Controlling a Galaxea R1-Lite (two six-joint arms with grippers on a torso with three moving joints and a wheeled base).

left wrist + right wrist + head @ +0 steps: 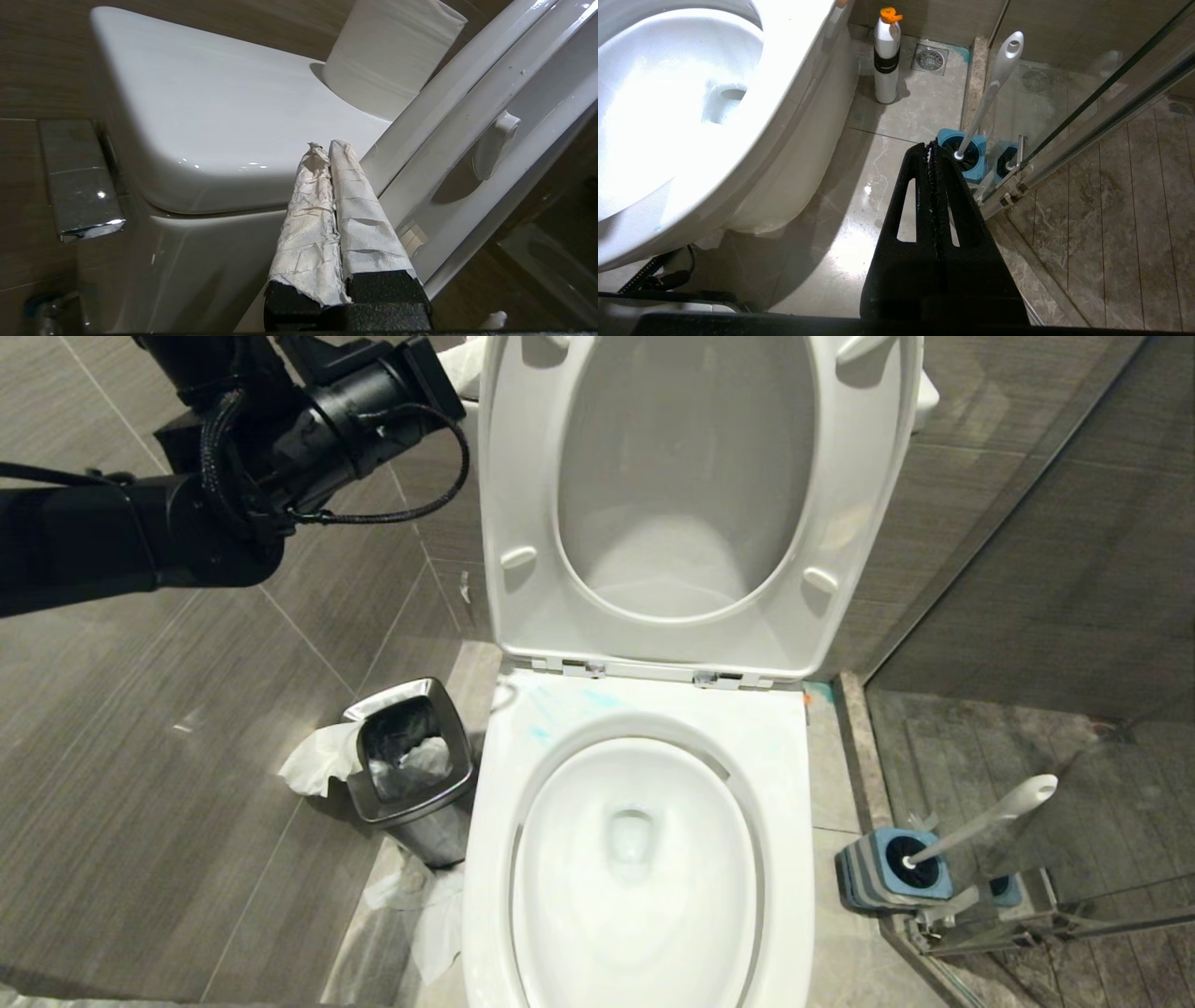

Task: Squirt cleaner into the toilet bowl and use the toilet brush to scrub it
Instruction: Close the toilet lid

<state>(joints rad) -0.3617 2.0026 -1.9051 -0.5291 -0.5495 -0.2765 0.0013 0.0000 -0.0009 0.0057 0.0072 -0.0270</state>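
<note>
Left gripper [327, 149], paper-wrapped fingers pressed together & empty, sits up by the glossy white porcelain toilet bowl [635, 859]'s tank, seat edge just beside its tips. Right gripper [934, 154] also closed, empty; white-handled, black-bristled toilet brush [990, 93] stands in its blue holder [971, 161] just beyond its tips. Pale blue cleaner smears [569, 705] on the rim. Probably best: open wide first, grip handle mid-shaft, lift straight.

No text, label, brand, number or sign could be read in any view. The white bottle [886, 56] with the orange cap wore only a dark band, and no letters showed on it.
</note>
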